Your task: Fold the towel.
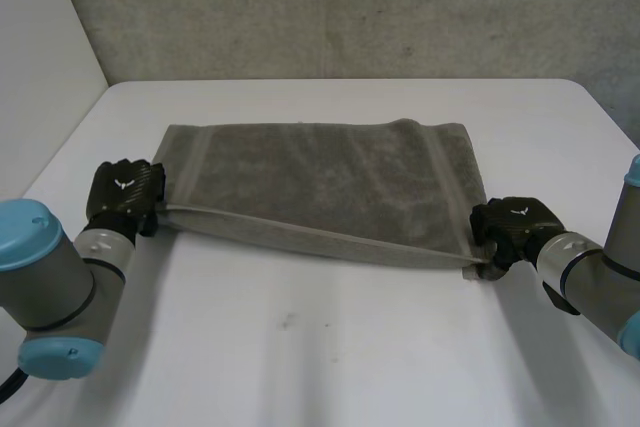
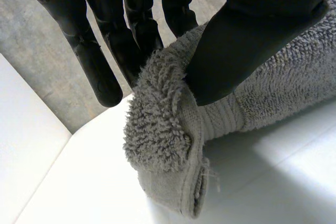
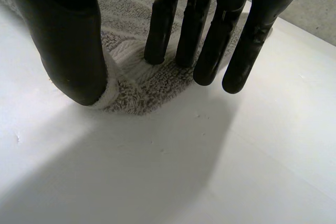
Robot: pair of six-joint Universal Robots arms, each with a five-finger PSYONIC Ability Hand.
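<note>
Your left hand (image 1: 124, 195) pinches the towel's (image 1: 330, 182) near left corner, thumb against fingers. The towel lies spread on the table (image 1: 300, 347). Your right hand (image 1: 515, 229) grips the near right corner, thumb and fingers closed on it.

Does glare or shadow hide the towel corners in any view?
No. Head view: even light, towel and table glare-free. Left wrist view: the corner pinched by the left hand is well lit. Right wrist view: the corner held by the right hand is lit enough to read.
</note>
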